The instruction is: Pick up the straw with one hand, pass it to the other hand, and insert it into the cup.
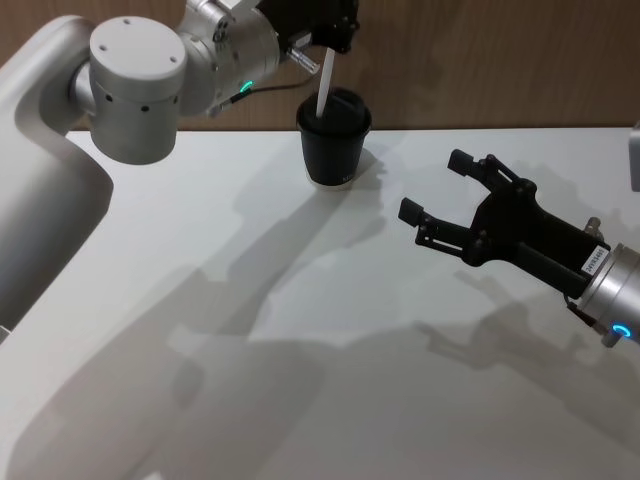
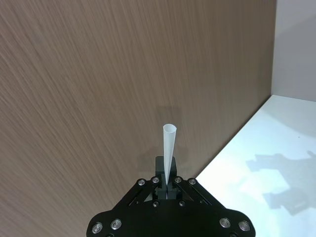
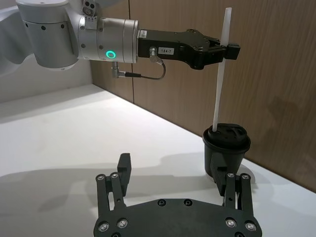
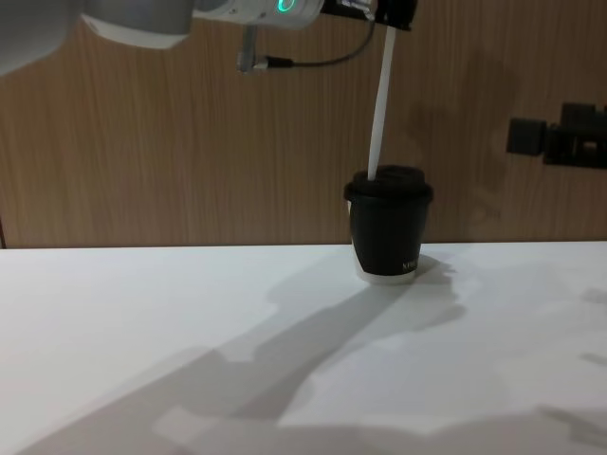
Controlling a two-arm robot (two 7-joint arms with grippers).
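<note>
While the left gripper (image 3: 224, 49) is pinching the straw (image 3: 219, 79) near its upper end, the tip is sitting at the cup (image 3: 226, 155) lid.
Insertion step, by my read: handover looks done, and next is pushing straight down, then releasing. Right gripper (image 1: 440, 195) is hanging idle, jaws spread wide and empty, well right of the cup. Straw is a thin rigid white tube; cup is matte black paper with a domed lid, standing on a smooth white table (image 1: 300, 350).
</note>
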